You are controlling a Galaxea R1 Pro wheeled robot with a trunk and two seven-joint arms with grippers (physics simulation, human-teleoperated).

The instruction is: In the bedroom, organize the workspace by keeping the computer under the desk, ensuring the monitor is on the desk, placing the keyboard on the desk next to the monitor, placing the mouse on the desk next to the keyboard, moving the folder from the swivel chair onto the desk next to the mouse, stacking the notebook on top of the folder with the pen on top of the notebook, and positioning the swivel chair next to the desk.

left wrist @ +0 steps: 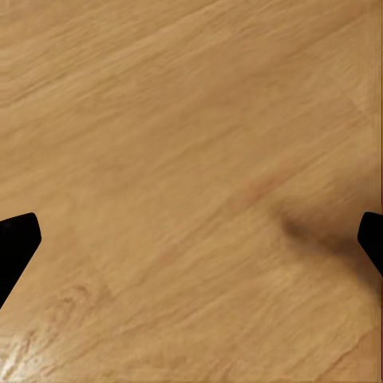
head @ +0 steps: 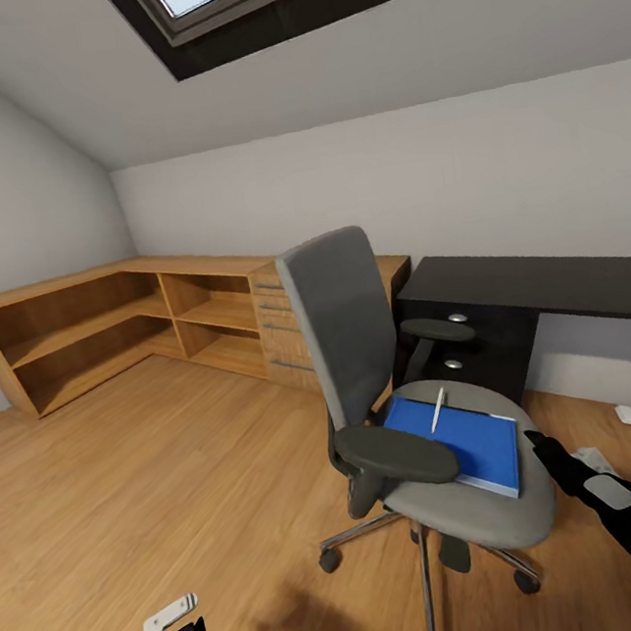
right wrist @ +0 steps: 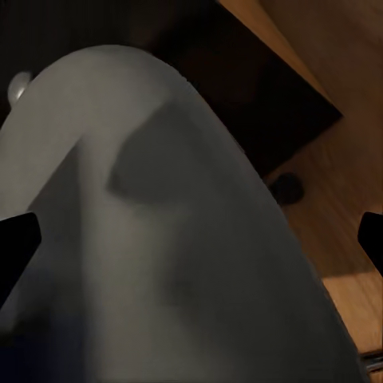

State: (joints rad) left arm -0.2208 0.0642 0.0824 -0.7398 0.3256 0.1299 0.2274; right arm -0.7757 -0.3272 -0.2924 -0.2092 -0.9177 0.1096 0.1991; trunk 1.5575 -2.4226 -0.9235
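Sitting on the swivel chair [head: 442, 458] seat, the blue folder [head: 464, 440] had a pen [head: 438, 409] loose on top. Right tool [head: 541, 446] hovered at its 3 o'clock edge, spread wide; left tool [left wrist: 191, 239] also wide over floor. Any nudge could've rolled the pen off or spun the chair, I reckon.

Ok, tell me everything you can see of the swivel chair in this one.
The swivel chair stands upright on the wooden floor, beside the black desk. It has grey padded seat and back, black armrests and a chrome star base on black casters. A blue folder lies on its seat with a pen on top. The right gripper hovers at the seat's edge.
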